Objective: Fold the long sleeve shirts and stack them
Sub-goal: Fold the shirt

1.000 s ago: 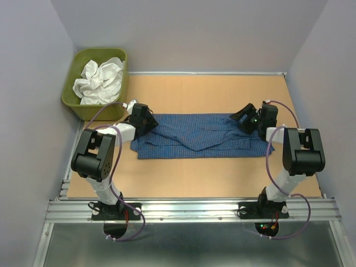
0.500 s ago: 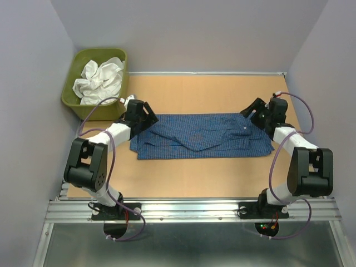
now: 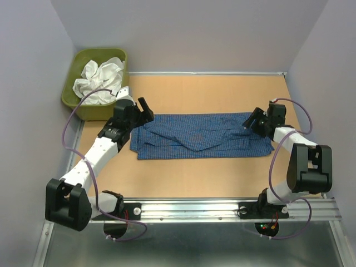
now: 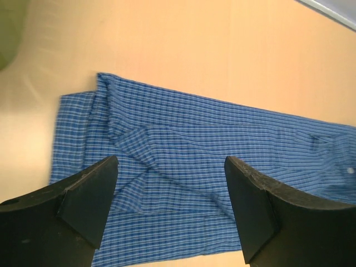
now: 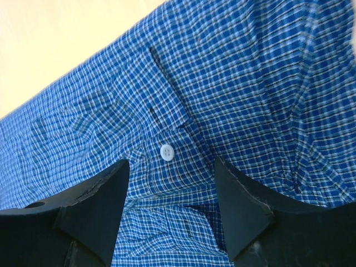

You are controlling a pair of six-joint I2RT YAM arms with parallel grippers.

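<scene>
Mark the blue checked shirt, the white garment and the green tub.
blue checked shirt (image 3: 200, 136): top view, middle of the cloth.
white garment (image 3: 100, 80): top view, crumpled centre.
green tub (image 3: 74, 72): top view, left wall.

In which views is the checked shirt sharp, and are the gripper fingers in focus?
Right wrist view: blue shirt and its button sharp, right gripper's fingers soft-edged. Left wrist view: shirt slightly softer, left gripper's fingers soft-edged. Top external view: even light.
</scene>
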